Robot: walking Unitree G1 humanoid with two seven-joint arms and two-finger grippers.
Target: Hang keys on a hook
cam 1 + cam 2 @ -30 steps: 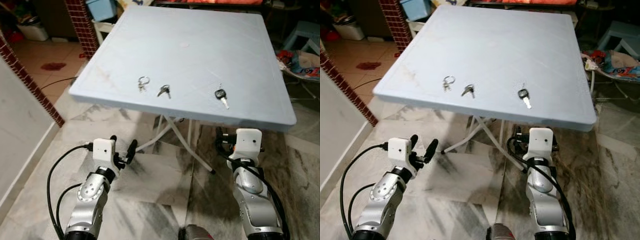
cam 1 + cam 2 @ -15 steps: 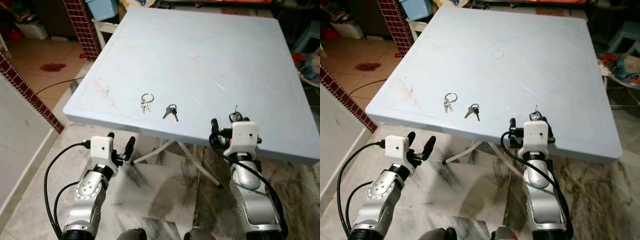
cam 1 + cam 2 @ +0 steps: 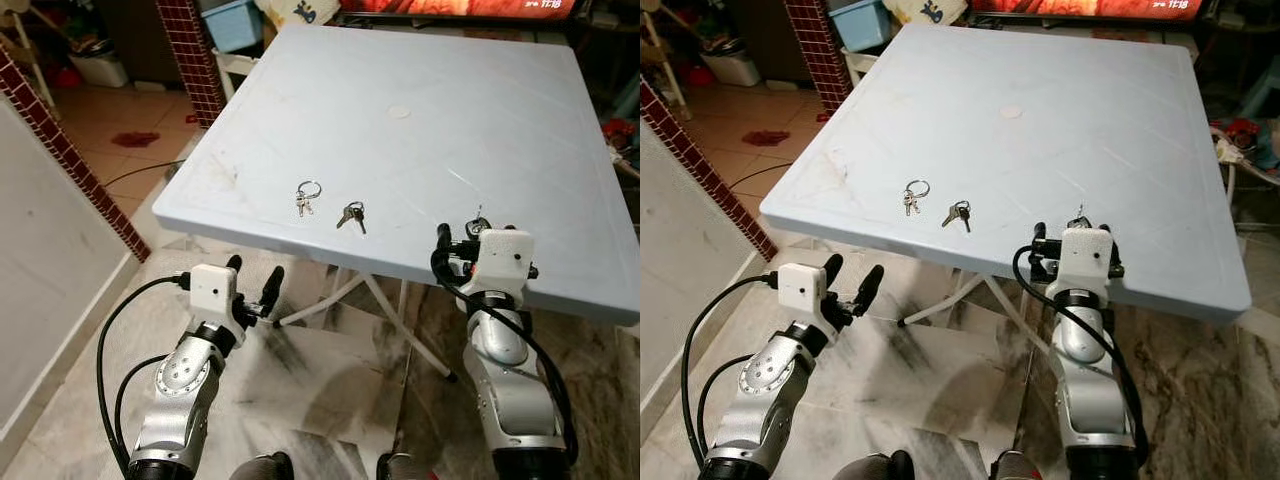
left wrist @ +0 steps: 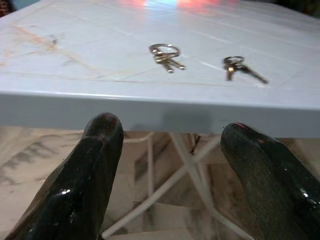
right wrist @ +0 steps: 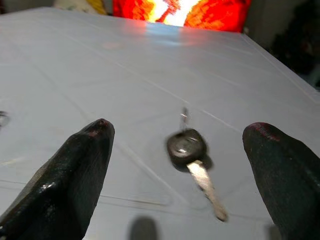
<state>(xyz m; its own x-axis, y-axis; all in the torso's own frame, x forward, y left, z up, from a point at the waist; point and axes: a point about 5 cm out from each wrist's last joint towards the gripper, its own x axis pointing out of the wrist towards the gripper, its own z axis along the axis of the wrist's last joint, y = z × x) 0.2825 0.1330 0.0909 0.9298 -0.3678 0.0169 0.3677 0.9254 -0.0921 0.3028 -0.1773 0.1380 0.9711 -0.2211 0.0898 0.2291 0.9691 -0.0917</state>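
Observation:
Three sets of keys lie near the front edge of the light blue table (image 3: 420,120): a ring of silver keys (image 3: 307,197), a dark-headed pair (image 3: 351,214), and a black-headed car key (image 5: 186,145). My right gripper (image 3: 476,232) is open at table height, just over the front edge. Its fingers (image 5: 75,165) flank the black key, which lies a little ahead of them and untouched. My left gripper (image 3: 254,272) is open too, below and in front of the table edge, and holds nothing. The silver ring (image 4: 166,54) and the dark pair (image 4: 238,66) lie beyond it.
White folding legs (image 3: 370,295) cross under the table above a marble floor. A red brick pillar (image 3: 192,50) and a blue bin (image 3: 232,22) stand at the far left. A pale wall (image 3: 50,250) runs along my left. Clutter (image 3: 1240,135) lies to the right of the table.
The camera has come closer to the table. My right gripper moved forward over the table edge to the black key. My left gripper stayed low.

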